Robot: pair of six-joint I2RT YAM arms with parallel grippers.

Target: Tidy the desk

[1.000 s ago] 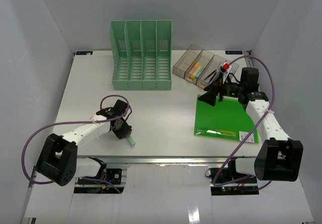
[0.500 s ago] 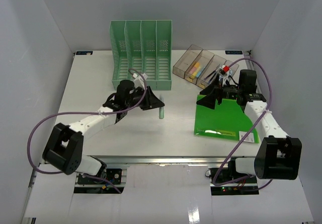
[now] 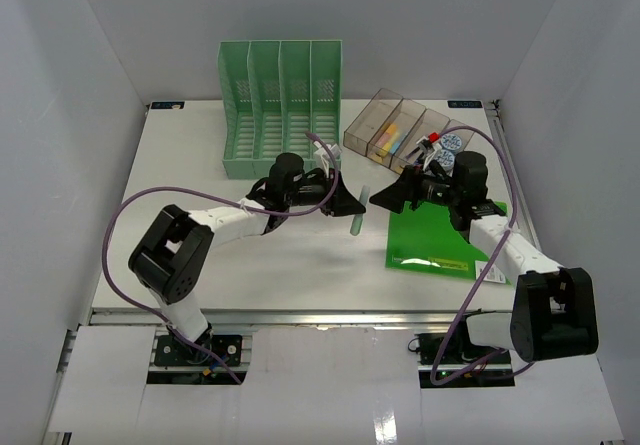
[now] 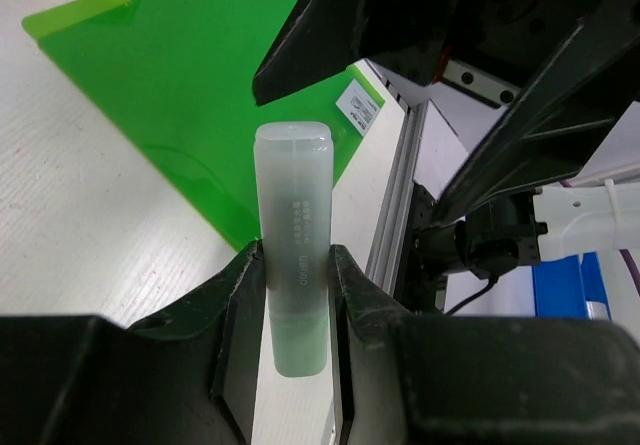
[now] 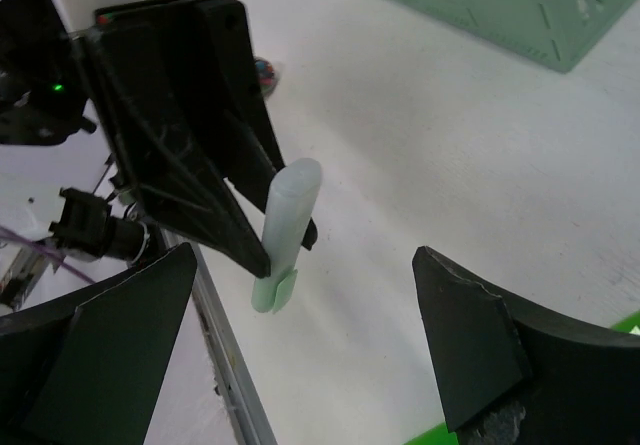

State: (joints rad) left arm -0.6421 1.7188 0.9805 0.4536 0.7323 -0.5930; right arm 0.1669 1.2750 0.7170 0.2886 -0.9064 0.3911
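Note:
My left gripper (image 4: 295,263) is shut on a pale green marker (image 4: 293,205), which stands up between its fingers above the white desk (image 3: 190,180). In the top view the marker (image 3: 358,212) hangs over the desk's middle, just left of the green folder (image 3: 440,237). My right gripper (image 3: 385,197) faces it from the right, open wide. In the right wrist view the marker (image 5: 288,223) sits between and beyond my right fingers (image 5: 470,335), touching neither. The black left fingers (image 5: 190,175) hold it from behind.
A green slotted file rack (image 3: 281,110) stands at the back of the desk. Clear organizer boxes (image 3: 392,130) with small items sit at the back right. The green folder (image 4: 180,75) lies flat under my right arm. Metal rails edge the desk (image 5: 225,365).
My left arm has swung from the desk's near left to its middle, carrying the marker. My right gripper has moved left to meet it and opened wider.

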